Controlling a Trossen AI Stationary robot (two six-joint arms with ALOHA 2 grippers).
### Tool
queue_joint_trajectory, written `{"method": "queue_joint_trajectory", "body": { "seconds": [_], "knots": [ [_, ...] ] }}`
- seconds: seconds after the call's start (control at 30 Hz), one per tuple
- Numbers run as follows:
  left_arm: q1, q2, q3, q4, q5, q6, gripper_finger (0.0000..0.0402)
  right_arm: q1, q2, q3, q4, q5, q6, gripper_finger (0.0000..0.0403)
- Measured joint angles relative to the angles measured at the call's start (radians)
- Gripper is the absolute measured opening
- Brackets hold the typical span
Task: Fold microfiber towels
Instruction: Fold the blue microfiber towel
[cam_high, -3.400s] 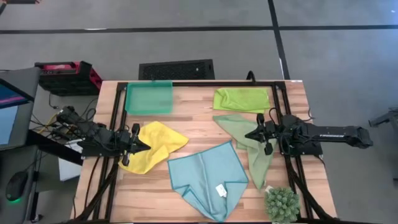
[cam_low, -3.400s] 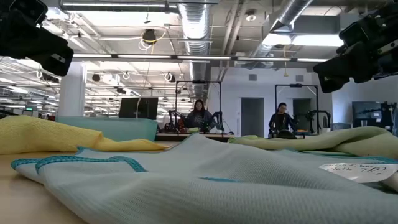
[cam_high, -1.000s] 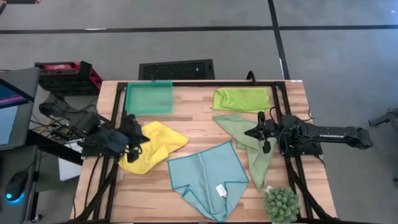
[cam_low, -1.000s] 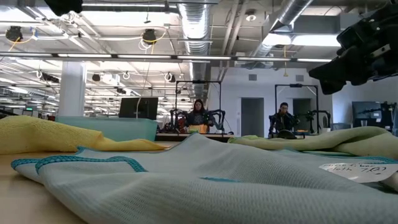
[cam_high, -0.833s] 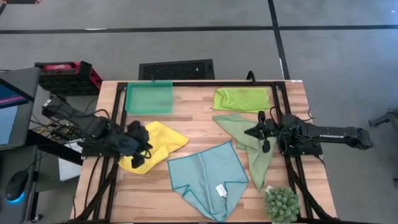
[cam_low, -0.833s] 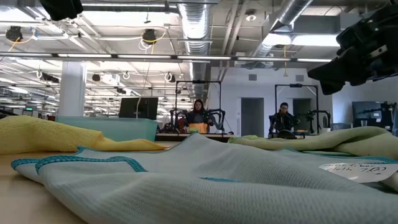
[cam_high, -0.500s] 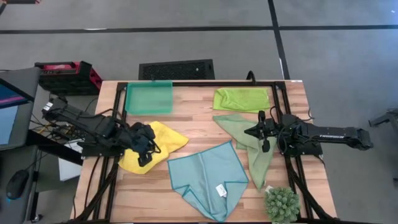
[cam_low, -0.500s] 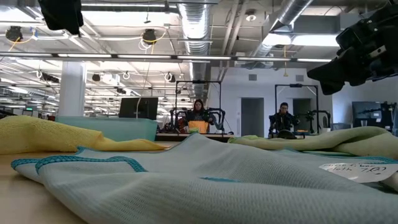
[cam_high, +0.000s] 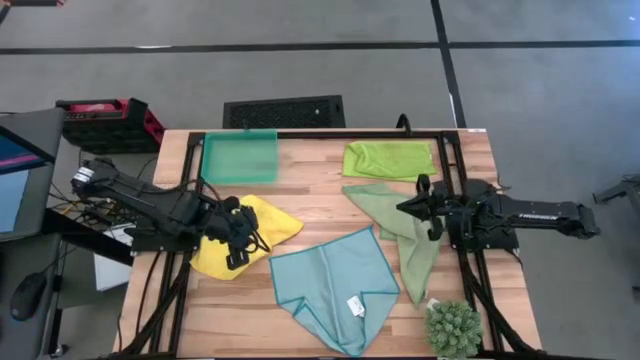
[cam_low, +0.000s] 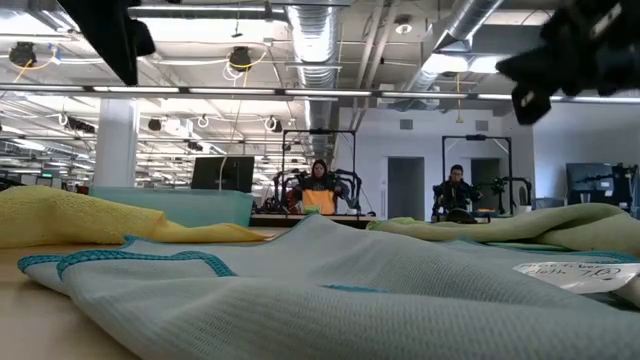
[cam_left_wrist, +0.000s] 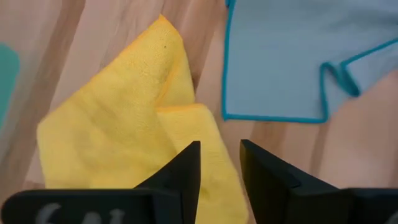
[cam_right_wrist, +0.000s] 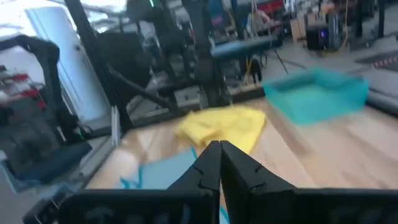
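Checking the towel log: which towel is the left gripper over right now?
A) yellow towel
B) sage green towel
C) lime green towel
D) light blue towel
A: the high view shows the left gripper over the yellow towel, and its wrist view has yellow cloth between the parted fingers.

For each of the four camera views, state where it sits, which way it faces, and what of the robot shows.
High: overhead, facing down; both arms, wooden table.
Low: table height, facing the room; soft light blue towel up close.
Left wrist: down past open left gripper onto soft yellow towel.
Right wrist: across past shut right gripper.
Shared: both wrist views show the yellow towel.
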Motion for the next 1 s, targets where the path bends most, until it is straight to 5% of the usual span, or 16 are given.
{"method": "queue_joint_trajectory", "body": {
  "seconds": [0.37,0.67,1.0],
  "knots": [
    [0.039,0.255,0.0,0.052,0.107,0.129,0.0071,0.067,0.193,0.274,-0.223,0.006,-0.004,0.0013],
    [0.057,0.345,0.0,0.068,0.222,0.122,0.0055,0.084,0.342,0.486,-0.449,0.005,-0.005,0.0011],
    [0.049,0.35,0.0,0.228,0.191,0.188,0.0111,0.154,0.416,0.588,-0.505,0.033,-0.005,0.0012]
  ]
}}
